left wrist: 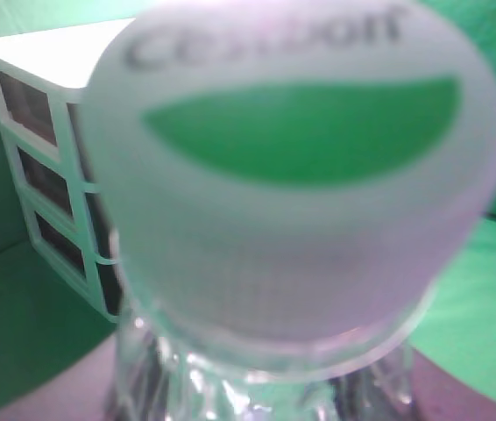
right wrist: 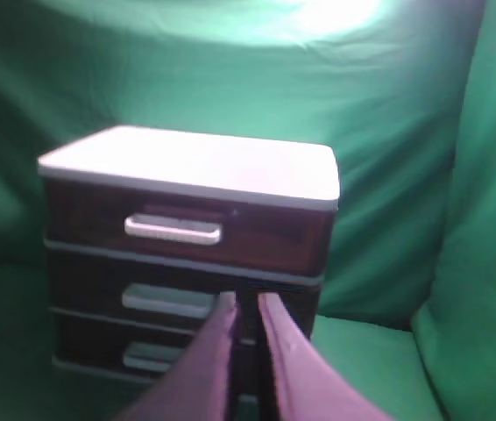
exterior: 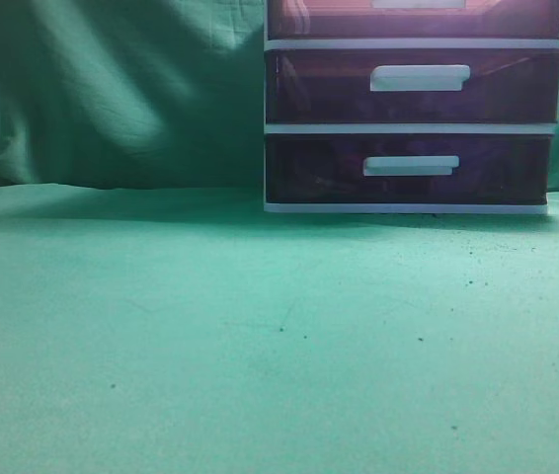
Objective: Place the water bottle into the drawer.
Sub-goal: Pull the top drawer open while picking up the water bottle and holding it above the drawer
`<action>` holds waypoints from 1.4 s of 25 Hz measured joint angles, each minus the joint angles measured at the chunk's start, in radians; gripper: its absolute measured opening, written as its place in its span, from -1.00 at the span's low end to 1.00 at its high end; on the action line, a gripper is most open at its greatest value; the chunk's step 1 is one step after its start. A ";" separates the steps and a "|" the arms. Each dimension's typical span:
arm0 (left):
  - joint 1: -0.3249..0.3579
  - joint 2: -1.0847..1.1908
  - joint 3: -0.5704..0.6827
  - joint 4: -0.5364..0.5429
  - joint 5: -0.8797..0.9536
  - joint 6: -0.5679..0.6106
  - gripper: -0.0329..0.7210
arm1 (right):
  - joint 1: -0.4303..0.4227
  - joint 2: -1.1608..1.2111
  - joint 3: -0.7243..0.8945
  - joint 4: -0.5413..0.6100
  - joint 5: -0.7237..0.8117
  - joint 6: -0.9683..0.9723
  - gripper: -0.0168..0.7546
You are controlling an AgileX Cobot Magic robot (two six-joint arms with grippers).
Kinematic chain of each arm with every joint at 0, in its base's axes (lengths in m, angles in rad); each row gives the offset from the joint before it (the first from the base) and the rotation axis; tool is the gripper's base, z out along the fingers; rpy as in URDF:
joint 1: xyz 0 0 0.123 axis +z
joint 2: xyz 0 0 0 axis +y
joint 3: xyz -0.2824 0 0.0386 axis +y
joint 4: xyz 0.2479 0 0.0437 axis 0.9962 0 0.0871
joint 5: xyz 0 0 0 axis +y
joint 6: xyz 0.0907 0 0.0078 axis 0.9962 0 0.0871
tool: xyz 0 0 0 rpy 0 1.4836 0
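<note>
— Closest to my left wrist camera?
— White ribbed bottle cap (left wrist: 296, 175), clear water bottle (left wrist: 257, 386) below; grip unseen.
— Right view?
— My right gripper (right wrist: 246, 309), nearly closed, empty, facing the shut top drawer (right wrist: 187, 230).

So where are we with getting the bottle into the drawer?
Early. The water bottle fills the left wrist view, cap towards the camera, so it looks picked up, though the fingers are hidden. The top drawer looks closed. The right gripper hangs before the unit, jaws nearly together, holding nothing. Left: open the drawer and put the bottle in.
</note>
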 joint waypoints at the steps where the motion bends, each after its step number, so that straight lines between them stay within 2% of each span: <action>1: 0.000 0.000 0.000 0.000 0.000 0.000 -0.09 | 0.000 0.052 -0.015 0.000 0.001 -0.055 -0.83; 6: 0.000 0.000 0.000 0.002 0.000 0.000 -0.09 | 0.000 0.315 -0.107 -0.003 0.025 -0.523 -0.83; 8: 0.000 0.000 0.000 0.004 0.000 0.000 -0.09 | 0.000 0.413 -0.130 -0.006 -0.020 -0.675 -0.83; 12: 0.000 0.000 0.000 0.029 0.000 0.000 -0.09 | 0.033 0.595 -0.149 -0.006 -0.289 -0.942 -0.83; 13: 0.000 0.000 0.000 0.032 0.000 0.000 -0.09 | 0.057 0.640 -0.151 -0.006 -0.372 -1.019 -0.70; 16: 0.000 0.000 0.000 0.045 0.000 0.000 -0.09 | 0.138 0.769 -0.155 -0.006 -0.609 -1.192 -0.49; 17: 0.000 0.000 0.000 0.050 0.000 0.000 -0.09 | 0.165 0.814 -0.158 -0.006 -0.684 -1.222 -0.41; 21: 0.000 0.000 0.000 0.052 0.000 0.000 -0.09 | 0.238 0.965 -0.212 -0.026 -0.821 -1.254 -0.43; 22: 0.000 0.000 0.000 0.052 0.000 0.000 -0.09 | 0.247 0.991 -0.229 -0.041 -0.829 -1.254 -0.32; 26: 0.000 0.000 0.000 0.052 0.000 0.000 -0.09 | 0.260 1.090 -0.305 -0.142 -0.843 -1.237 -0.36; 35: 0.000 0.000 0.000 0.097 -0.002 -0.004 -0.09 | 0.260 1.239 -0.469 -0.283 -0.845 -1.127 -0.36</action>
